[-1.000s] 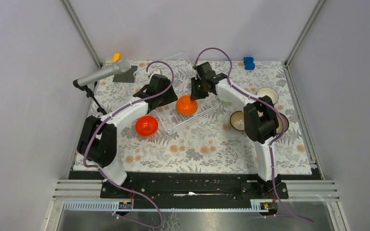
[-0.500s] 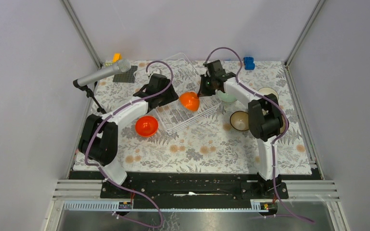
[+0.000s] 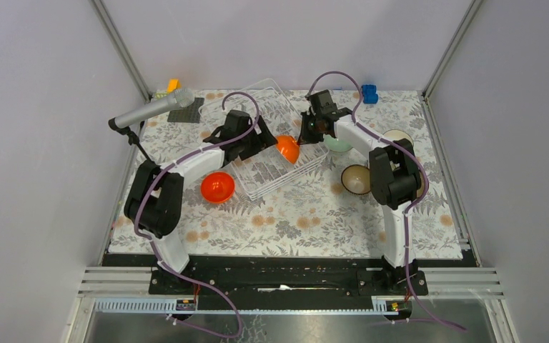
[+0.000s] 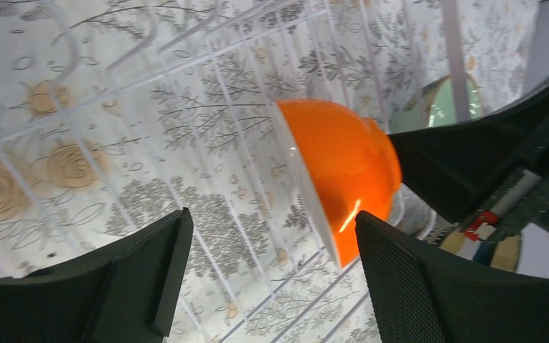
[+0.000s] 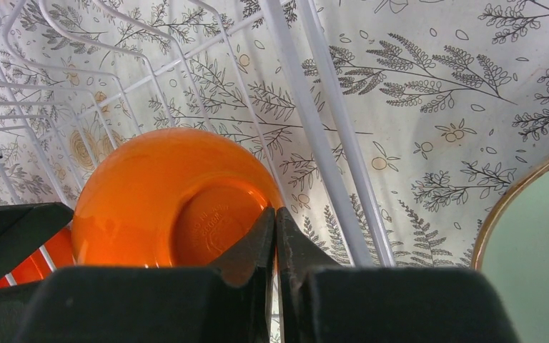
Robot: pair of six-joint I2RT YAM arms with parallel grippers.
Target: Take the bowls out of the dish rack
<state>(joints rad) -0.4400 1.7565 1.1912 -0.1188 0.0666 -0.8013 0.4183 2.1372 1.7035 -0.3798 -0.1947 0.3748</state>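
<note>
An orange bowl (image 3: pixel 287 148) stands tipped on its edge in the white wire dish rack (image 3: pixel 271 170), between my two grippers. My left gripper (image 3: pixel 268 143) is open. In the left wrist view the bowl (image 4: pixel 343 175) sits just off my right finger (image 4: pixel 429 286), with its white rim facing the gap. My right gripper (image 3: pixel 306 137) is shut on the thin foot rim of the bowl's base (image 5: pixel 179 207), holding the bowl tipped. A second orange bowl (image 3: pixel 216 187) lies on the cloth left of the rack.
A mint green bowl (image 3: pixel 338 145), a brown bowl (image 3: pixel 356 179) and a white bowl (image 3: pixel 398 134) sit on the cloth to the right, partly under my right arm. A grey microphone on a stand (image 3: pixel 154 111), a dark mat (image 3: pixel 186 111) and a blue block (image 3: pixel 369 93) are at the back.
The orange bowl has gone from lying upside down in the rack to standing on its edge, shifted right. My left gripper followed it to the right. My right gripper has shut on the foot rim of its base.
</note>
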